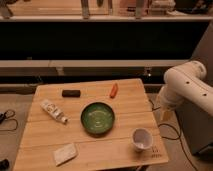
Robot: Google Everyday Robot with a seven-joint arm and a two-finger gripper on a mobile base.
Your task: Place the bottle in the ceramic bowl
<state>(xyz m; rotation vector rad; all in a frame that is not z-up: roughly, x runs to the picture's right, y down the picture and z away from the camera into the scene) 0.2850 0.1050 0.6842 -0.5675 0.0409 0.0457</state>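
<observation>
The bottle (53, 111) lies on its side at the left of the wooden table (125, 107), cap end angled toward the ceramic bowl (98, 118) near it at the centre; the gripper (165, 113) hangs past the table's right edge under the white arm (186, 80), well apart from the bottle, the bowl between them; how wide it stands, or whether it holds anything, cannot be told; a white cup (141, 138), pale cloth (65, 153), black block (71, 93) and orange object (114, 90) surround the bowl.
</observation>
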